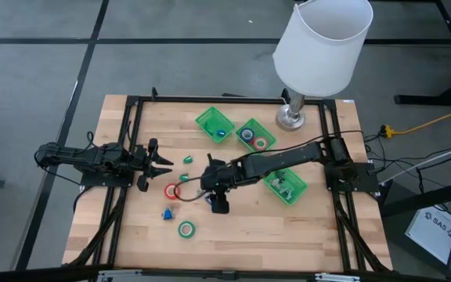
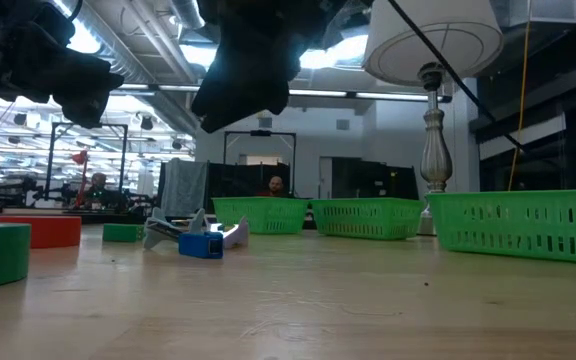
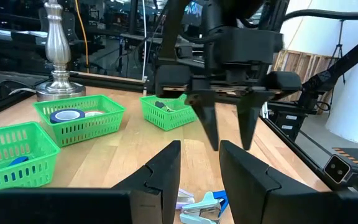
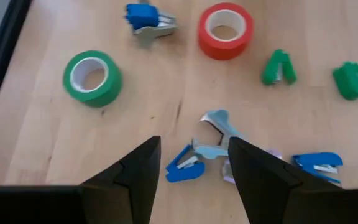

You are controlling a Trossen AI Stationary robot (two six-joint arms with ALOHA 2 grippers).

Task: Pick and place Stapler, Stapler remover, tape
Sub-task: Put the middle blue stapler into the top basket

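At the middle of the bench [image 1: 233, 243], the right gripper [image 4: 191, 165] hangs fingers wide over a blue stapler remover [image 4: 185, 165], seemingly lining up a grab. Red tape [image 4: 224, 29] lies at its nine o'clock in the overhead view. The left gripper [image 3: 199, 171] waits beside, fingers parted, empty.

An overhead camera looks straight down on the whole wooden counter [image 1: 233, 235]; a low one sits at counter height, facing the room; each wrist camera looks closely past its own fingers; overhead and right wrist views share the red tape [image 4: 225, 30].
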